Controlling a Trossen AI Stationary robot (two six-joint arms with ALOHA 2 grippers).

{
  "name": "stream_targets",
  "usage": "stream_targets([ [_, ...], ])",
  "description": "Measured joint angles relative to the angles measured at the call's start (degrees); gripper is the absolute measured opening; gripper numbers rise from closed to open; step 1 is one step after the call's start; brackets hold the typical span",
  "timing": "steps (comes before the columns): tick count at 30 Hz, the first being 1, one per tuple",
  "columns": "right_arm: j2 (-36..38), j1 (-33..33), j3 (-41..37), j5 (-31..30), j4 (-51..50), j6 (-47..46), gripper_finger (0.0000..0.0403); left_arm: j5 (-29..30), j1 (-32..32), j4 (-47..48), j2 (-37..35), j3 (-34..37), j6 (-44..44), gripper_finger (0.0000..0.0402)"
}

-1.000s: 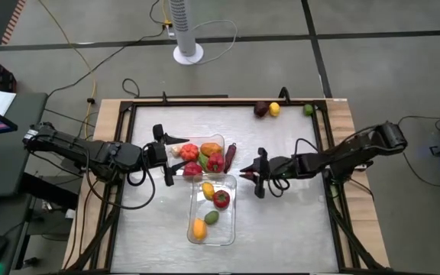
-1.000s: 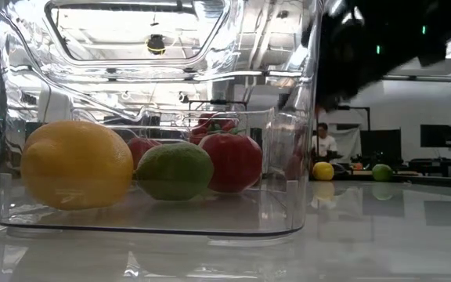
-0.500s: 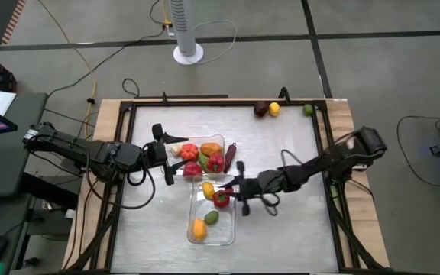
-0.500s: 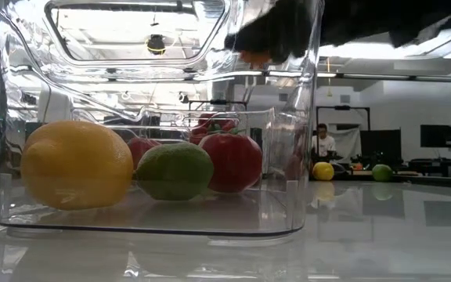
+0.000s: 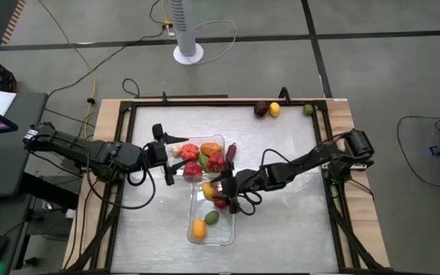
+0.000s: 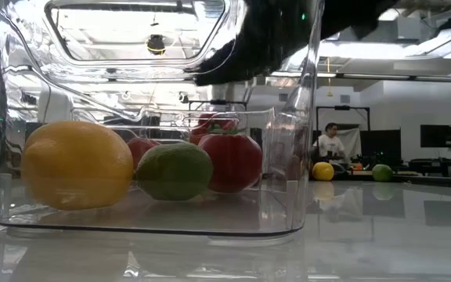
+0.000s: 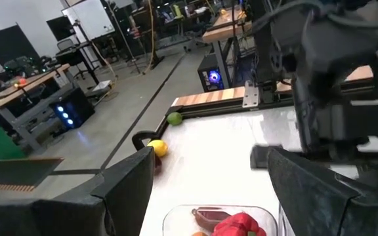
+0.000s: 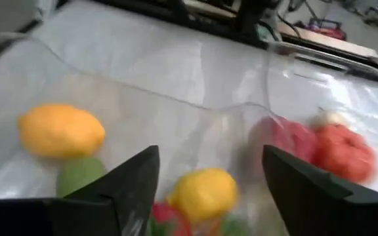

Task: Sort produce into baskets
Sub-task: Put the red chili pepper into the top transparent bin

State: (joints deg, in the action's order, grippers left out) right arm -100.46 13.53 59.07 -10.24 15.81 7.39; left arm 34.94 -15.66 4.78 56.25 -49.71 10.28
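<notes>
Reaching further in now, the right arm has swung from the open worktop [image 5: 281,221] to a spot above the near basket [image 5: 228,229], and its right claw [image 5: 225,192] hangs over the red tomato [image 6: 231,160] and the yellow piece [image 8: 202,193] at that basket's far end, fingers spread and nothing between them. Down in the same basket lie an orange lemon-shaped fruit [image 5: 198,227] and a green lime [image 5: 211,217], just beside each other toward the near end. The far basket [image 5: 218,140] sits end to end with it, touching, packed with red and orange produce and one whitish piece [image 5: 177,151]; a dark maroon piece [image 5: 229,156] lies along its right side, and whether inside or just outside the wall I cannot tell. The left claw [image 5: 167,154] waits at the far basket's left edge, fingers parted, holding nothing. Well apart at the worktop's far edge sit three loose pieces: a maroon one [image 5: 260,109] touching a yellow one [image 5: 274,109], and a green one [image 5: 308,109] near the corner
</notes>
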Motion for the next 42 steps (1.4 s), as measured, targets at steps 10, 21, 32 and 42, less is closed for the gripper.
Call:
stream_targets([
  [10, 13.38, -1.99, -1.4, -18.3, -17.62, 2.94, 0.0315, -0.02, 0.0, -0.12, 0.0, 0.0, -0.09, 0.028],
  [21, 18.54, -22.21, -7.96, 2.26, -26.6, 10.09, 0.0313, -0.04, 0.0, -0.24, 0.0, 0.0, -0.22, 0.028],
  [32, 6.01, -29.21, -7.58, 16.13, -21.74, 18.31, 0.0313, -0.07, 0.35, 0.31, 0.0, 0.0, -0.29, 0.028],
  [42, -0.06, -27.34, 1.28, 16.68, -28.72, 25.08, 0.0313, -0.21, 1.2, 0.96, 0.09, 0.0, -0.98, 0.028],
])
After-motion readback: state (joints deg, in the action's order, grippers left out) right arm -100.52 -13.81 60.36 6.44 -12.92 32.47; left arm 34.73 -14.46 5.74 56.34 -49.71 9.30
